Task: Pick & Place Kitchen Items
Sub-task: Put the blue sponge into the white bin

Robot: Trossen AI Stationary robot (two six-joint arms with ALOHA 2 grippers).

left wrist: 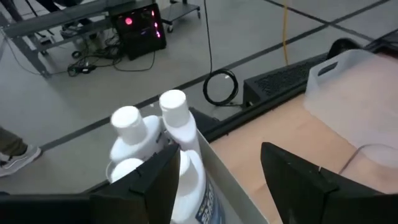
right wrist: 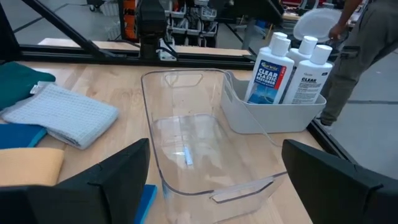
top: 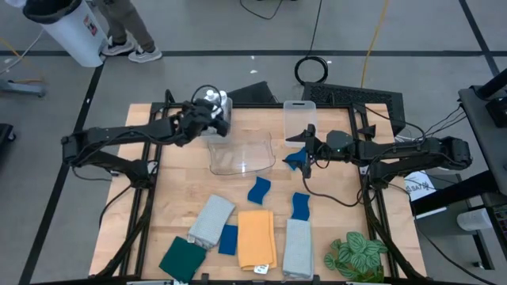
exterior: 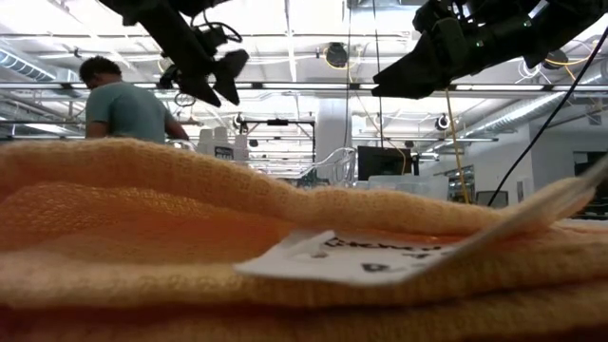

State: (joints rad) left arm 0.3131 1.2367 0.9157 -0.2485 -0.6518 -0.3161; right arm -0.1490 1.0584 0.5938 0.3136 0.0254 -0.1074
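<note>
The left hand is hovering open and empty in the upper left of the frame, over the white bottles standing in the grey bin. Pulling away carelessly could be tipping them. The right hand is waiting wide open, holding nothing, above a blue sponge it might nudge.

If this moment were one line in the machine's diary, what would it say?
left pincer: open, over small white bottles in grey plastic bin | right pincer: open, facing empty clear plastic bin

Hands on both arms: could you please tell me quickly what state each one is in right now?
Left hand: open, above the white bottles, holding nothing.
Right hand: open, empty, facing the clear bin.
</note>
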